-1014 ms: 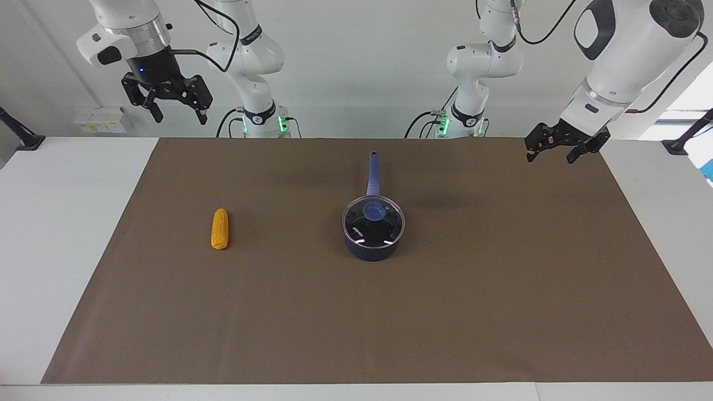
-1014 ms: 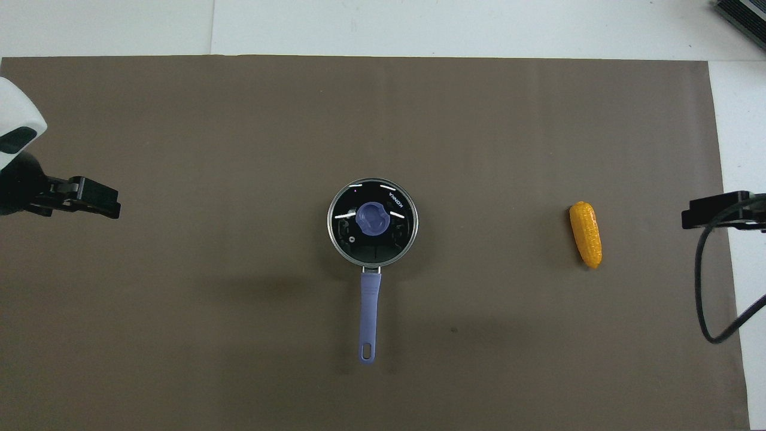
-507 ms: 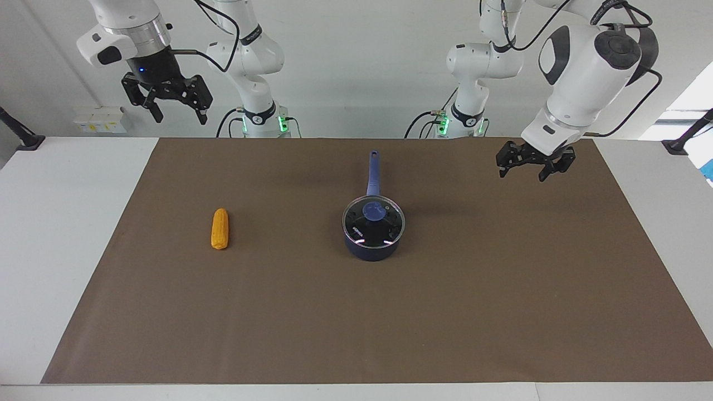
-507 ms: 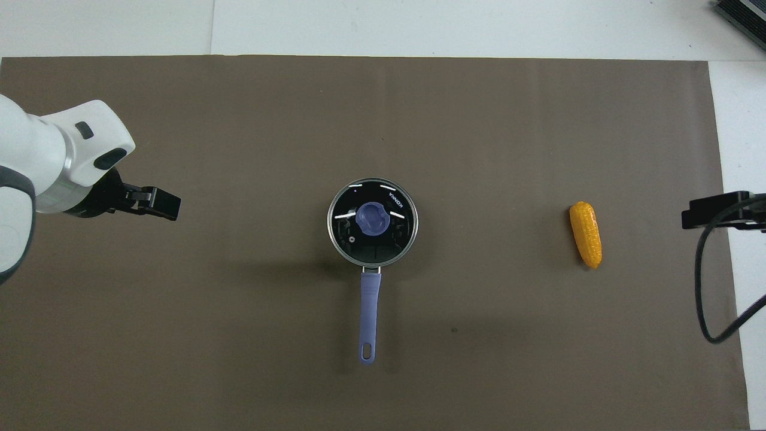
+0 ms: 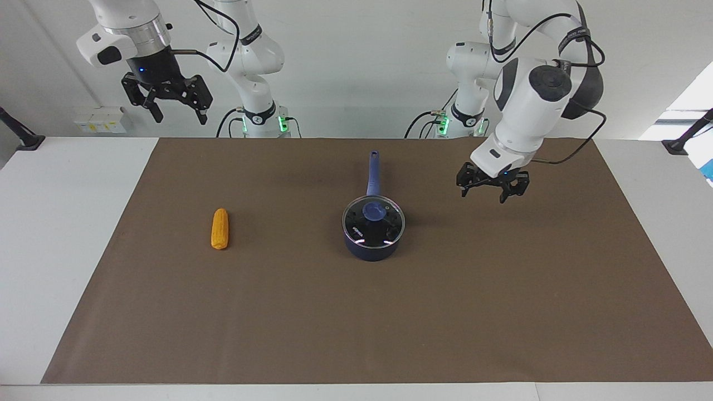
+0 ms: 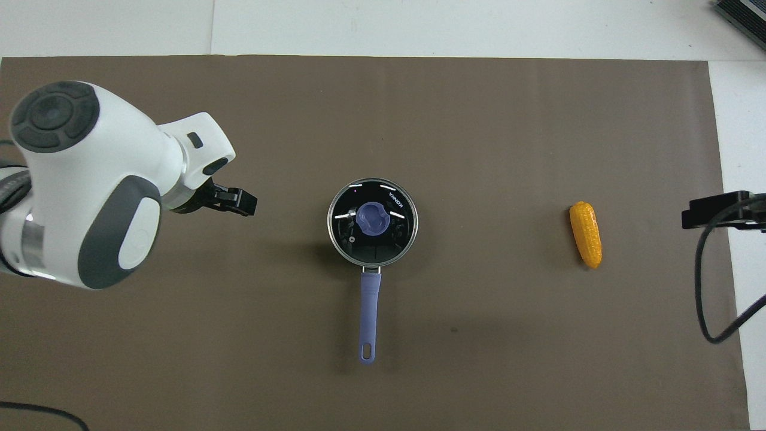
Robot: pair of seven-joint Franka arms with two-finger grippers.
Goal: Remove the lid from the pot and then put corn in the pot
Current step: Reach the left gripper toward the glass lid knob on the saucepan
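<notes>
Nothing done yet. Right jaws (image 5: 176,109) wide, empty, waiting high over the counter's right-arm end, beyond the corn cob (image 5: 220,228). Left jaws (image 5: 492,189) wide, empty, in the air over the brown mat (image 5: 501,289), at 3 o'clock of the saucepan (image 5: 372,248). Glass lid (image 5: 373,223) still on saucepan at mat centre, handle toward robots. Corn on mat toward right arm's end. Left: lift lid, load corn.

White table (image 5: 55,223) carries brown mat (image 5: 445,312).
</notes>
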